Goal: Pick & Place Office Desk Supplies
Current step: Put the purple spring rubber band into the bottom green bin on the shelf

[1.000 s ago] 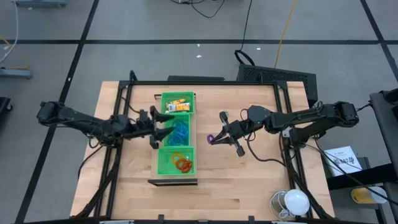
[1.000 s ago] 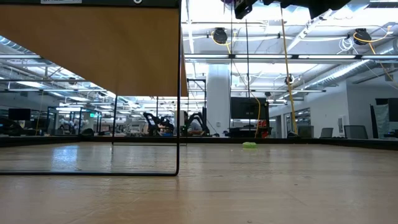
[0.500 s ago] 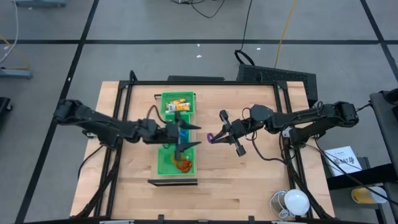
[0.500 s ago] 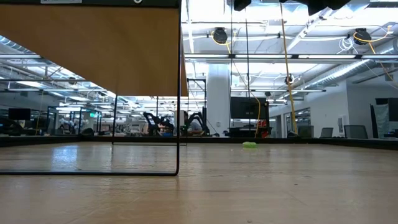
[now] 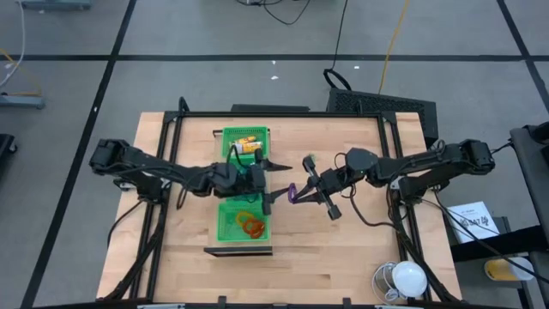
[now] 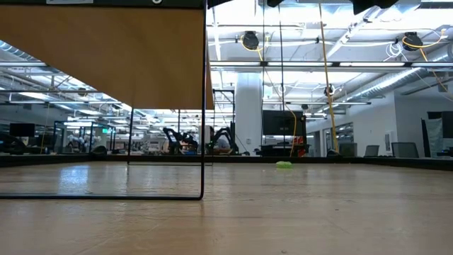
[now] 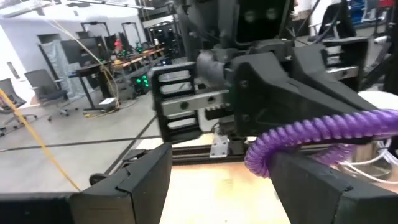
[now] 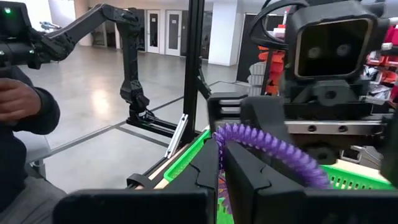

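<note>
A purple spiral loop (image 5: 294, 190) hangs in the air just right of the green tray (image 5: 225, 221), with my right gripper (image 5: 298, 190) shut on it. My left gripper (image 5: 276, 181) reaches level across the tray from the left and faces it, open. In the left wrist view its fingers (image 7: 134, 177) stand on either side of the loop's free end (image 7: 292, 140). Orange-red loops (image 5: 250, 226) lie in the tray's near compartment and yellow-orange pieces (image 5: 247, 142) in its far one. The left arm hides the middle compartment. My right gripper pinches one end of the purple loop (image 8: 225, 133) between its two fingertips, coming level from the table's right side. The loop is lifted clear of the table and sticks out past the fingers toward my left gripper. Whether my left gripper touches the loop, I cannot tell.
A white round object (image 5: 405, 278) sits at the table's near right corner. In the low view a small green item (image 6: 284, 165) lies far off on the bare wood. A person's sleeve and hand (image 8: 22, 106) show in the room beyond the table.
My left gripper has swept from left of the tray across it toward the table's right, up to the right gripper, rolling as it went and staying open. My right gripper has kept its place, shut on the purple loop.
</note>
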`<state>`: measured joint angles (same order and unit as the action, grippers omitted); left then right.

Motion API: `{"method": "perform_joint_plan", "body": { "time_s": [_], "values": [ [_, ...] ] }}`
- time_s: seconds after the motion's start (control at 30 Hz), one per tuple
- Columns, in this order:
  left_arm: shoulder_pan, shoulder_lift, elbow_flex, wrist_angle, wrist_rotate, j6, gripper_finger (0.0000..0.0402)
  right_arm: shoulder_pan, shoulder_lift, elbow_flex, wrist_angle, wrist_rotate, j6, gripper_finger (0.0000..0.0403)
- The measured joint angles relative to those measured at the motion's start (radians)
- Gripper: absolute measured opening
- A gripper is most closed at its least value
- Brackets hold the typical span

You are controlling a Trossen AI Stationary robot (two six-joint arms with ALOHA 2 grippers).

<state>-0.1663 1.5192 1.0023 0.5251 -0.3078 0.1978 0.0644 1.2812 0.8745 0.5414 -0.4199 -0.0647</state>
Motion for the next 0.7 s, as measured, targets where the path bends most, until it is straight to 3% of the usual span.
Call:
{"method": "perform_joint_plan", "body": {
  "time_s": [0.2,0.47,0.7],
  "values": [
    [0.001,0.0,0.0,0.019,-0.004,0.001,0.0242,0.003,0.0,0.0,-0.01,0.0,-0.001,0.0006],
    [0.001,0.0,0.0,0.026,0.18,-0.017,0.0116,0.003,0.0,0.0,-0.014,0.0,-0.005,0.0006],
    [0.001,0.0,0.0,0.026,0.211,-0.017,0.0033,0.003,0.0,0.0,-0.016,0.002,-0.008,0.0006]
  ]
}}
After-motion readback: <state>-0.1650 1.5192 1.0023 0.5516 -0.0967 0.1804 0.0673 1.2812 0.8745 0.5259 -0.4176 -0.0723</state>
